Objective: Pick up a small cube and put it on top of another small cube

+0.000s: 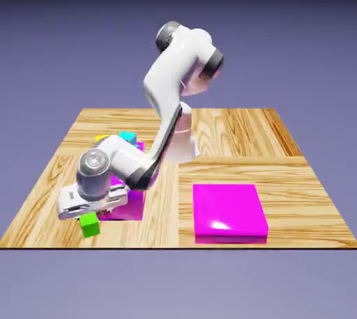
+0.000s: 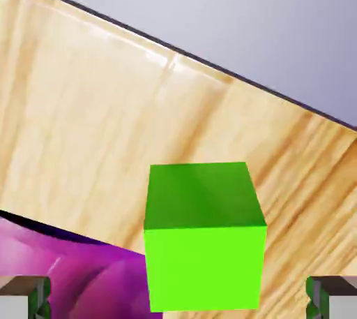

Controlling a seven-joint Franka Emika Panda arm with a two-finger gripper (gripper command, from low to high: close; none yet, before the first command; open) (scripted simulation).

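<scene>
Stretching across most of what I can see, the light wooden plank table (image 1: 230, 136) carries everything else, its near edge running along the bottom of the exterior view. Over it bends the white, rounded robot arm (image 1: 171, 94), folding down toward the exterior view's left, close to that near edge. On the exterior view's right lies a flat, glossy magenta square block (image 1: 229, 211), well apart from the arm's hand. A second magenta block (image 1: 129, 206) sits partly hidden behind the hand, and it also fills the lower left corner of the hand view. Behind that block, a small cyan cube (image 1: 127, 137) peeks out beside the arm, with a sliver of yellow next to it that I cannot identify. The two-finger gripper (image 1: 89, 214) (image 2: 178, 300) hangs low over the table, spread wide: its grey fingertips (image 2: 24, 297) stand far out at either side, clear of the cube's faces. Between them, resting on the wood just beside the second magenta block, sits the small bright green cube (image 1: 89, 225) (image 2: 204, 234), upright and not gripped.
</scene>
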